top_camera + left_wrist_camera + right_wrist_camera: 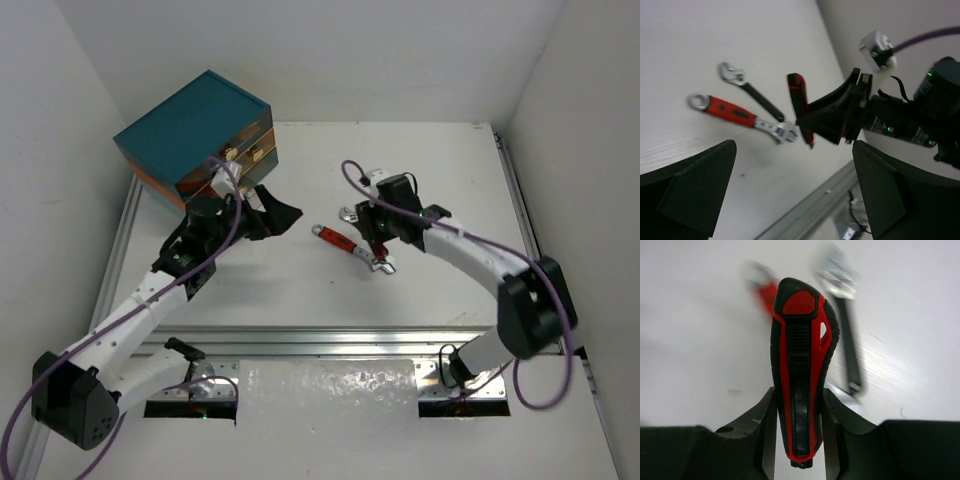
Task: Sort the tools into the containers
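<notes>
Red-and-black cutter [799, 340]: your right pincer [799, 390] is clamped on it. Both fingers [765, 415] press the sides of the handle, which sticks out lengthwise past the fingertips. The working end is hidden back between the jaws, so you can't tell its shape.

On the table [300, 290], just past those fingertips, lie two more tools, both blurred in the right wrist view:
- The red-handled adjustable wrench [730, 111] is beyond the cutter and a little to its left, with its silver head [782, 132] back towards the pincer's fingers.
- The black-handled wrench [752, 92] is just beside it, on the other side of the handle, and apart from the red one.
- Neither wrench touches the pincer.

From the left wrist view the cutter seems to be held off the table, but it isn't clear.

Your left pincer [794, 144] is spread wide with nothing between its fingers. It faces the right pincer across bare table, with the wrenches between the two.

Behind your left pincer, near its wrist, is the teal-topped cabinet [190, 125]. Its amber drawers [250, 150] face the arm. Whether any drawer is pulled out is too small to tell.
</notes>
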